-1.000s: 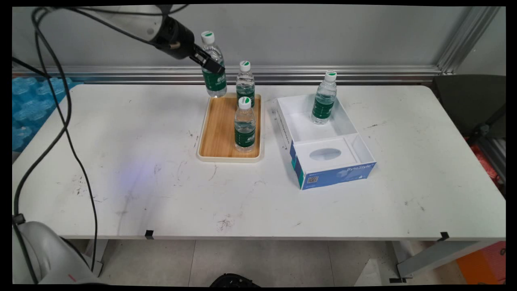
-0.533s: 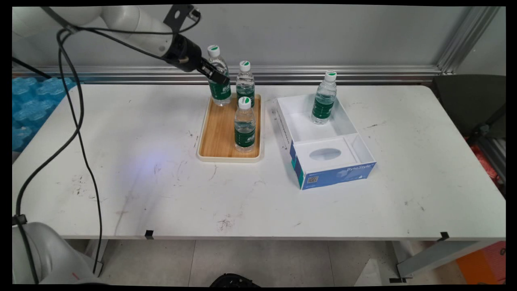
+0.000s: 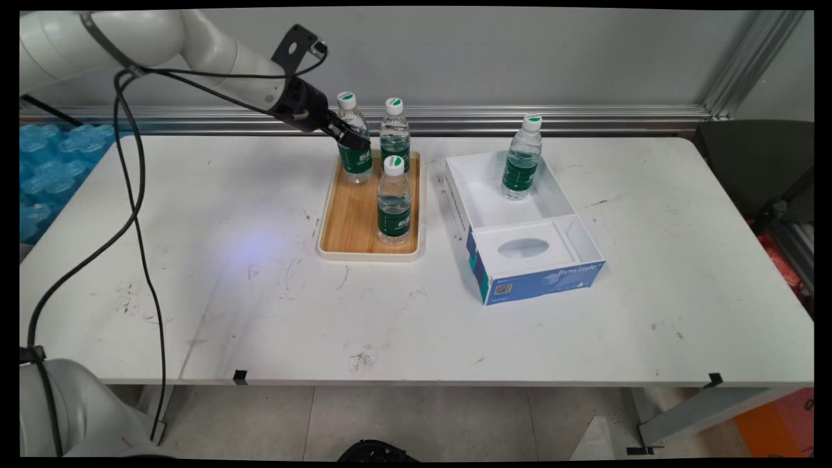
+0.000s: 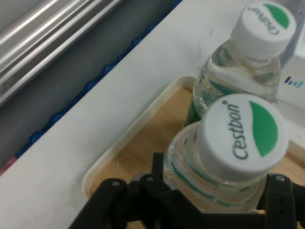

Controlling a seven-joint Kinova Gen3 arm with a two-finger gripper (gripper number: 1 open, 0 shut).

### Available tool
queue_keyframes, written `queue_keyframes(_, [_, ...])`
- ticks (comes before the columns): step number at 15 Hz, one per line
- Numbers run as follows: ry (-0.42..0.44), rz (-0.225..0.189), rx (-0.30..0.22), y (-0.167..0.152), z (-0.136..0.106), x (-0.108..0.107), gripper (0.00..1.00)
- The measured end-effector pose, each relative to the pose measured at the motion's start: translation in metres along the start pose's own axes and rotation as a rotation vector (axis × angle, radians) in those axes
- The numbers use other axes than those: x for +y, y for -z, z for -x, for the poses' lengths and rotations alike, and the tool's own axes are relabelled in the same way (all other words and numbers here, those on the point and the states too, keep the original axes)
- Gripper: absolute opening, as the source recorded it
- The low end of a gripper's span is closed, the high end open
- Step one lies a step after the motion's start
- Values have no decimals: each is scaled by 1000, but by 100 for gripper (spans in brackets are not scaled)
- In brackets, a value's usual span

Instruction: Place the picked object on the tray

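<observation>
Main view: the claw (image 3: 351,138) holds a bottle (image 3: 355,148) by its upper body, fingers shut on both sides. The bottle stands up straight, cap on top, at the far left corner of the tray (image 3: 344,214). Its bottom looks on or just above the wood; can't tell which. 2 more bottles are on the tray: one (image 3: 394,133) just to the right at the back, one (image 3: 394,201) nearer the front. Another bottle (image 3: 521,159) stands in the box (image 3: 539,260), well apart. The arm comes in from the upper left & slants down toward the tray. Hand view: the held bottle's cap (image 4: 243,133) sits just above the fingers (image 4: 157,183).
</observation>
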Motion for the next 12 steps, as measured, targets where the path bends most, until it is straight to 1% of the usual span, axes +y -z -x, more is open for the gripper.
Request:
queue_keyframes(8, [-13,16,0,-23,8,-6,0])
queue_keyframes(9, [-16,17,1,-24,9,-6,100])
queue_keyframes(12, [-24,20,1,-24,12,-9,100])
